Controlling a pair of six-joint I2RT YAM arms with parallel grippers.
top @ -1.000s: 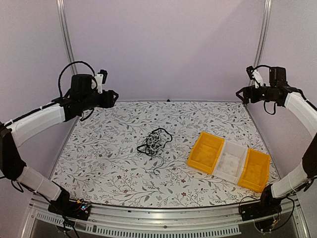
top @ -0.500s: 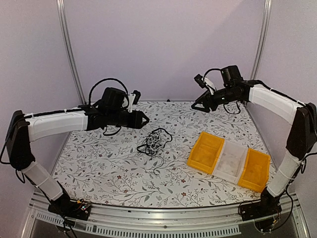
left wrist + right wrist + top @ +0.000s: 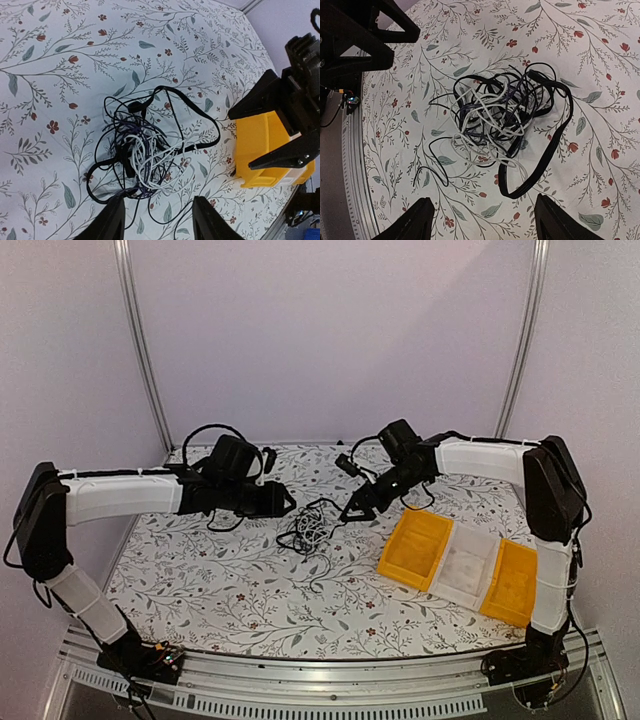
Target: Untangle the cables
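The cables [image 3: 312, 526] lie in one tangled heap mid-table: thin black and dark purple cords, one white cord and a flat black cable. The heap shows in the left wrist view [image 3: 145, 155] and in the right wrist view [image 3: 502, 117]. My left gripper [image 3: 288, 506] hovers just left of the heap, open and empty [image 3: 159, 222]. My right gripper [image 3: 350, 512] hovers just right of the heap, open and empty [image 3: 482, 225]. Neither touches the cables.
A row of three bins stands right of the heap: a yellow bin [image 3: 416, 546], a white bin [image 3: 468, 566] and another yellow bin [image 3: 514, 584]. The near yellow bin also shows in the left wrist view [image 3: 267, 147]. The floral tablecloth [image 3: 200, 570] covers the table.
Both arms have swung in from the table's far sides and come down toward the heap. The right gripper moved furthest, down and left. The cables have not moved.
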